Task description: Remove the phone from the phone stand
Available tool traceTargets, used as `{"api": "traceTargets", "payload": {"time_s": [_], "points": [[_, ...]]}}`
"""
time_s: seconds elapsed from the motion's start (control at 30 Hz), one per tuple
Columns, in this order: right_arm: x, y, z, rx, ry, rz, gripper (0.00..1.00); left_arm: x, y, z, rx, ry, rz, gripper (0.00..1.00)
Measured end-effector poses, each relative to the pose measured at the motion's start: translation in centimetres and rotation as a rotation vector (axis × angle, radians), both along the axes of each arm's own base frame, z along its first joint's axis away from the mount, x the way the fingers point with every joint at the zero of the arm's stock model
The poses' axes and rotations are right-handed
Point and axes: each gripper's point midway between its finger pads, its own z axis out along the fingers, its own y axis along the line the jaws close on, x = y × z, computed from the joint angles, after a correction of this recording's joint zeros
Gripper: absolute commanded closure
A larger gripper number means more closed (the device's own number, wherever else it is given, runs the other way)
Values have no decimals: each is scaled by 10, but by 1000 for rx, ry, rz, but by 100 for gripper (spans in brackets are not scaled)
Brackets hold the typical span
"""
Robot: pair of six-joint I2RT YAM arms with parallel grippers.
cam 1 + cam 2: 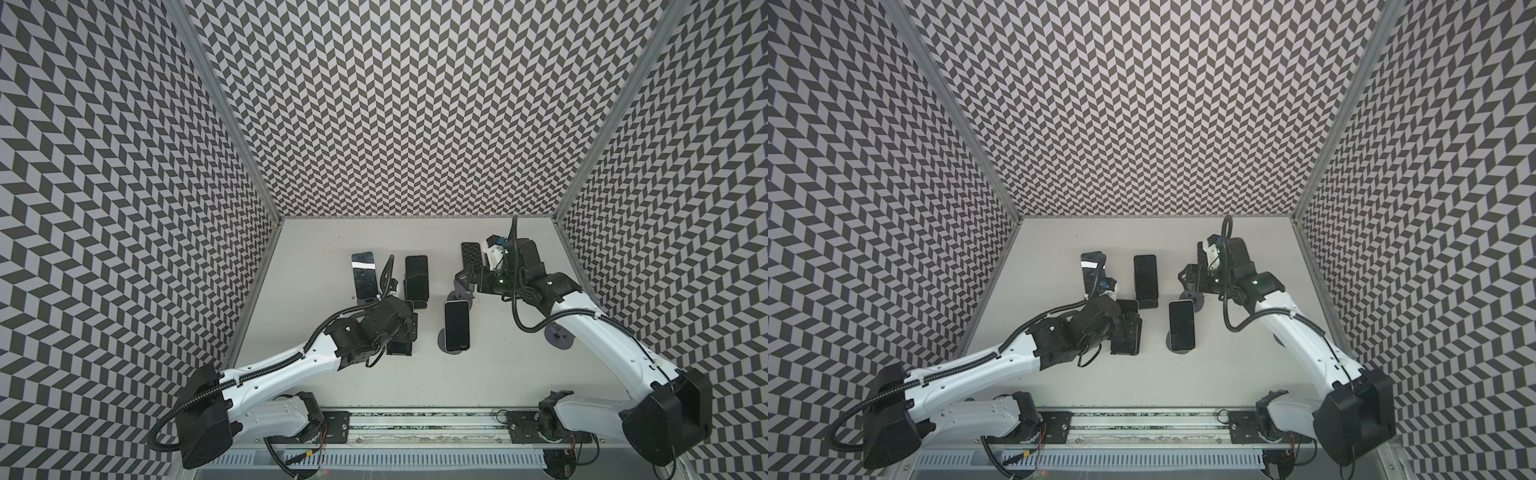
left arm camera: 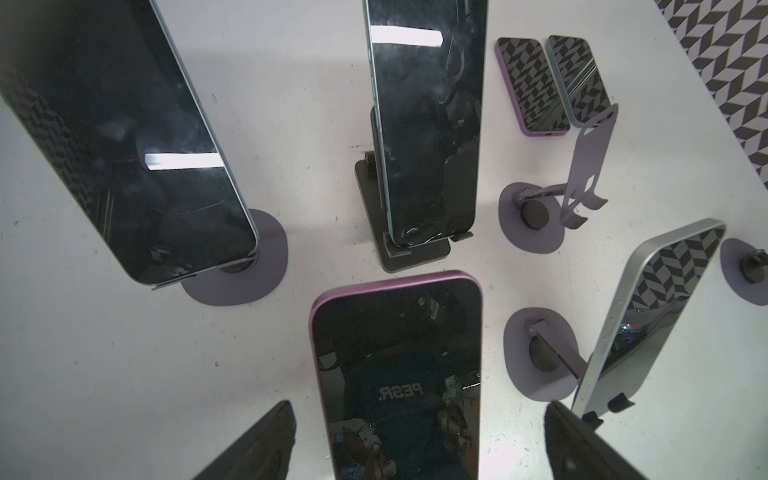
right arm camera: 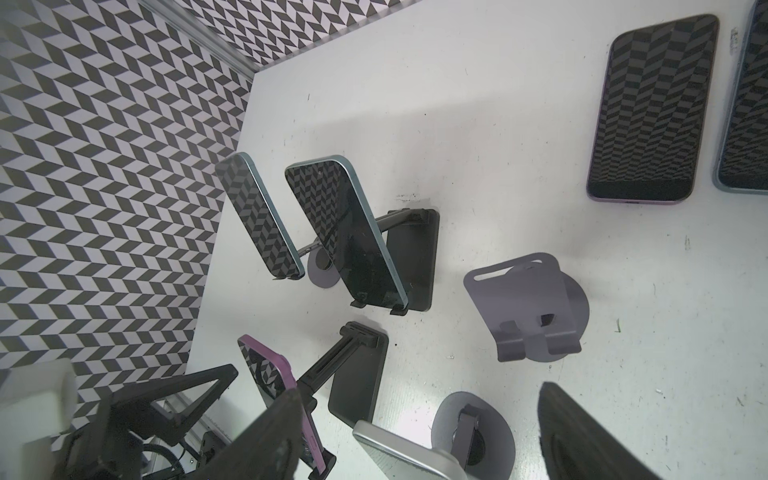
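Note:
Several phones lean on stands mid-table. A purple-edged phone [image 2: 395, 374] sits on a black stand [image 3: 357, 382], and my left gripper [image 2: 415, 465] [image 1: 405, 328] hangs open over it, fingers [image 2: 257, 449] either side, clear of its edges. To its right a silver phone [image 1: 457, 326] [image 3: 399, 453] rests on a round grey stand [image 3: 473, 432]. My right gripper [image 1: 465, 276] [image 3: 419, 449] is open above and behind the silver phone's top, holding nothing. Behind these, a dark phone [image 1: 417, 276] stands on a black stand, and another [image 1: 364, 276] on a round one.
Two phones [image 1: 471, 257] [image 3: 652, 112] lie flat at the back right. An empty grey stand [image 3: 528, 316] [image 2: 582, 166] stands under my right gripper. Another round base [image 1: 559, 334] lies near the right arm. Patterned walls close in the left, back and right.

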Motion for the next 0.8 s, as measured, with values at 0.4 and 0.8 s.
{"api": "traceTargets", "payload": {"time_s": [0.4, 0.8], "points": [[-8, 6, -10, 8, 31, 18, 14, 2, -3, -11, 21, 13, 0, 6], [-34, 26, 6, 64, 23, 190, 20, 4, -6, -24, 58, 35, -8, 5]]}}
